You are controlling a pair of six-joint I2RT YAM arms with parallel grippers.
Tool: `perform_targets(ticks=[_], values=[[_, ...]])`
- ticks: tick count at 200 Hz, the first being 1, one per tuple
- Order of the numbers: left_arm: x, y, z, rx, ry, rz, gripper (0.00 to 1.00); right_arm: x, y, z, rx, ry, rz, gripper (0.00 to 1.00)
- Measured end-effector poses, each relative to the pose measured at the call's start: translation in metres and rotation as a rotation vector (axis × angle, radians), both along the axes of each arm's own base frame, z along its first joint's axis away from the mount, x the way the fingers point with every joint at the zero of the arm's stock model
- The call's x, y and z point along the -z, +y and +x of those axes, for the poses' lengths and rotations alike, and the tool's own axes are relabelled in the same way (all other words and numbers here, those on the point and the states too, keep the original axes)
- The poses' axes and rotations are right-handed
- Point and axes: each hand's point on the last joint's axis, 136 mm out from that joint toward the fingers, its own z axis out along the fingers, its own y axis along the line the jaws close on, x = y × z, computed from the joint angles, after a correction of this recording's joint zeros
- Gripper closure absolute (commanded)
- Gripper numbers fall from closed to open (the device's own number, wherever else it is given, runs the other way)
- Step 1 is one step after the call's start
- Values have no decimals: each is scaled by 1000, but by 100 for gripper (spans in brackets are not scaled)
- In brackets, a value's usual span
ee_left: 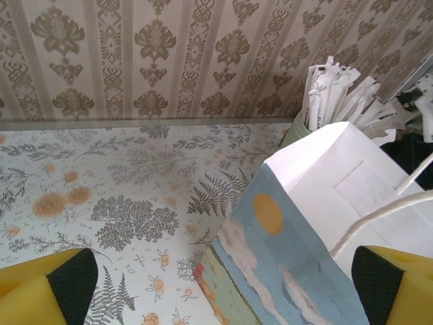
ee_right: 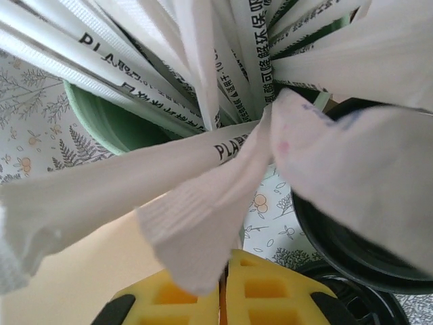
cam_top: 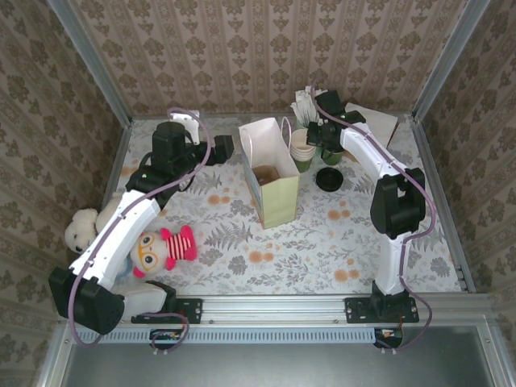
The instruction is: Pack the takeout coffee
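The takeout coffee (cam_top: 332, 154), a dark-green cup with a black lid (ee_right: 333, 238), stands at the back right, partly hidden under my right arm. Next to it is a green cup of white paper-wrapped sticks (cam_top: 305, 107). My right gripper (cam_top: 321, 129) hangs over that cup, its yellow jaws (ee_right: 225, 291) shut and empty. The tall paper gift bag (cam_top: 274, 173) stands open mid-table. Just left of the bag's top, my left gripper (cam_top: 228, 149) is open, with nothing between its fingers (ee_left: 67, 284).
A stack of lidless green cups (cam_top: 303, 149) stands between the bag and the coffee. A loose black lid (cam_top: 329, 178) lies in front of them. Soft toys (cam_top: 165, 248) lie at the front left by my left arm. Patterned walls close in on three sides.
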Motion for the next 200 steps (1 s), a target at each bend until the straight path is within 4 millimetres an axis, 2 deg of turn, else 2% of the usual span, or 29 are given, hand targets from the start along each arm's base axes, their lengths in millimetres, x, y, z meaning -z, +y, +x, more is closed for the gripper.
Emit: perform_targets(ticks=[25, 102, 173, 200], values=[[-6, -3, -3, 23, -26, 6, 0, -3, 0, -1, -15, -8, -39, 100], [-7, -10, -7, 71, -44, 23, 0, -28, -4, -8, -58, -41, -90, 100], [-6, -12, -8, 89, -52, 36, 0, -26, -1, -16, -67, -52, -59, 100], [-6, -13, -9, 98, -53, 37, 0, -34, 0, -12, -64, -107, -47, 100]])
